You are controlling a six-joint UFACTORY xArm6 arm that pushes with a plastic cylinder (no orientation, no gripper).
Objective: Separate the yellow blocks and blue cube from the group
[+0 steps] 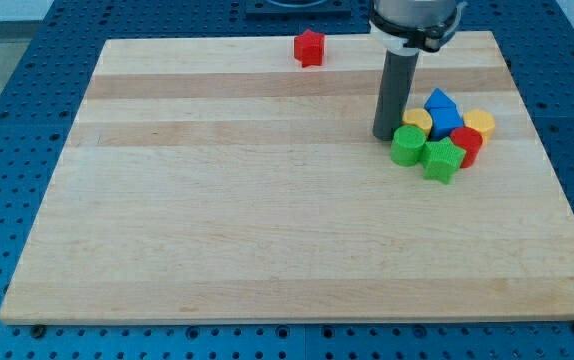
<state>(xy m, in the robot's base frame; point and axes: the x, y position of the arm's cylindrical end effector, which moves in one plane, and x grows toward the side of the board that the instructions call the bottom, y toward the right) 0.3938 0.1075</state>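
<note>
My tip (384, 136) rests on the wooden table (267, 230) at the view's upper right, its dark rod rising straight up to the grey arm body at the view's top edge. There is no claw on this arm, only the rod, so nothing is held. The tip stands at the left edge of a tight cluster of blocks: it is just above and to the left of the green round block (405, 146) and just left of the yellow block (417, 121), close enough that I cannot tell whether it touches either. Just right of that yellow block are two blue blocks, a blue pointed block (439, 100) toward the view's top and the blue cube (447, 121) below it, pressed together. A second yellow block (480, 124) sits at the cluster's right edge, beside the blue cube. Below them a red block (467, 143) lies between the second yellow block and the green star block (442, 159), which forms the cluster's lower corner next to the green round block. A red star block (309, 47) sits alone, well apart, near the table's top edge
</note>
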